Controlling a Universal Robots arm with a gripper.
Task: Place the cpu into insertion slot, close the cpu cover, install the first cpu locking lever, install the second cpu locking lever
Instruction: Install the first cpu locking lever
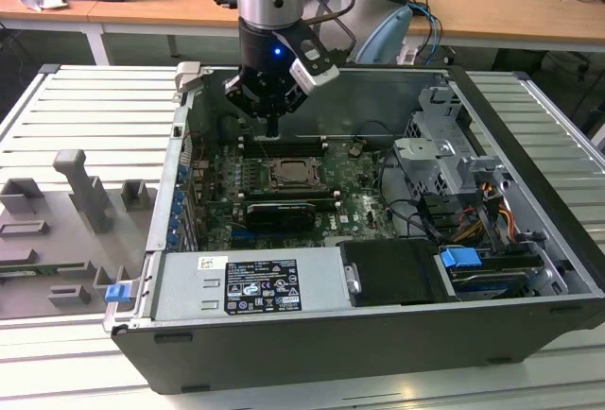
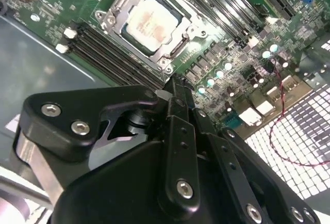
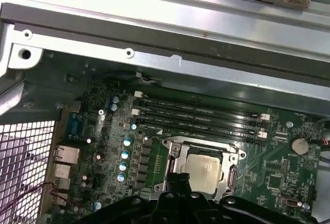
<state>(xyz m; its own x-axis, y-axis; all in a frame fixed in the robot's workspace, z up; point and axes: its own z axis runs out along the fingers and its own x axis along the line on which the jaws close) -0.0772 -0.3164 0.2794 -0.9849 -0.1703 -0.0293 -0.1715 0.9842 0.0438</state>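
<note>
My gripper (image 1: pixel 272 132) hangs with fingers (image 2: pixel 178 97) pressed together, empty, just above the socket's edge. The cpu (image 2: pixel 150 21) lies flat, face up, in the insertion slot (image 2: pixel 178 46), the cpu cover (image 3: pixel 230 175) down around it.

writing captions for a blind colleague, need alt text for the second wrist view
The cpu sits in the insertion slot on a green motherboard, the cpu cover framing it. The black gripper hangs just beside the socket.
</note>
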